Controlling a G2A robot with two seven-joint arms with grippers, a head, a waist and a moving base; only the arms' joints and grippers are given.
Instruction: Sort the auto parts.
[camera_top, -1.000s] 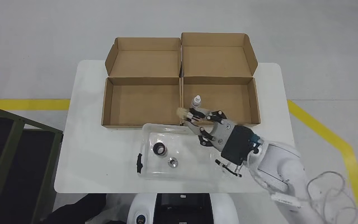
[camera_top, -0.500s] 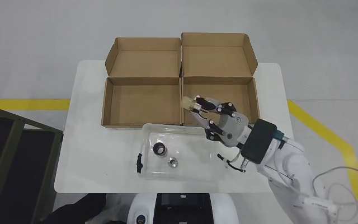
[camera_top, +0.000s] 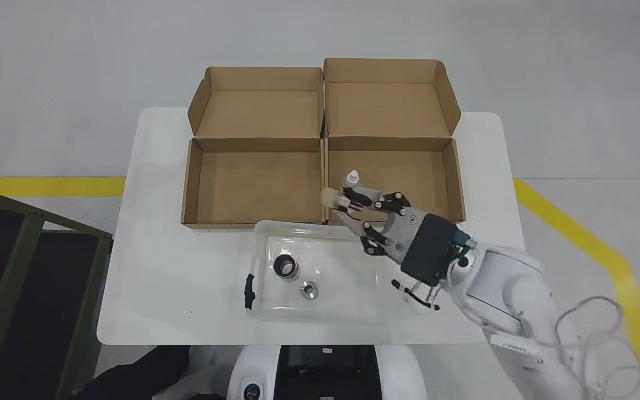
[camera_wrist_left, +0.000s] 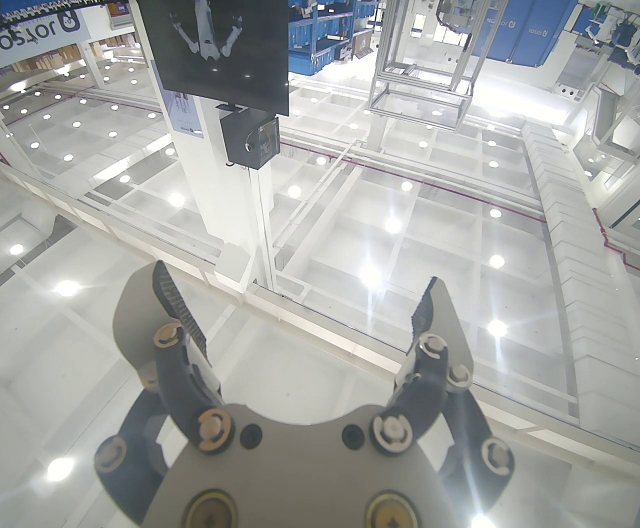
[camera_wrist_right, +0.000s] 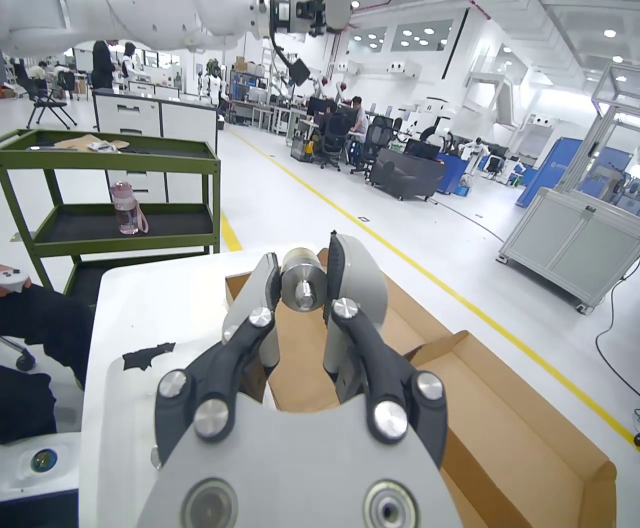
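Over the left edge of the right cardboard box (camera_top: 425, 175), a metal cylinder (camera_wrist_right: 301, 287) sits clamped in the right gripper (camera_wrist_right: 302, 260). Beside that box, a clear tray (camera_top: 335, 300) holds two parts. The left gripper (camera_wrist_left: 296, 280) gapes wide, holding nothing.

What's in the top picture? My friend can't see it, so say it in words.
The robot's right end effector grips a small metal part over the near edge of the right cardboard box. A clear tray nearer the robot holds two more parts, and another open box sits to the left.
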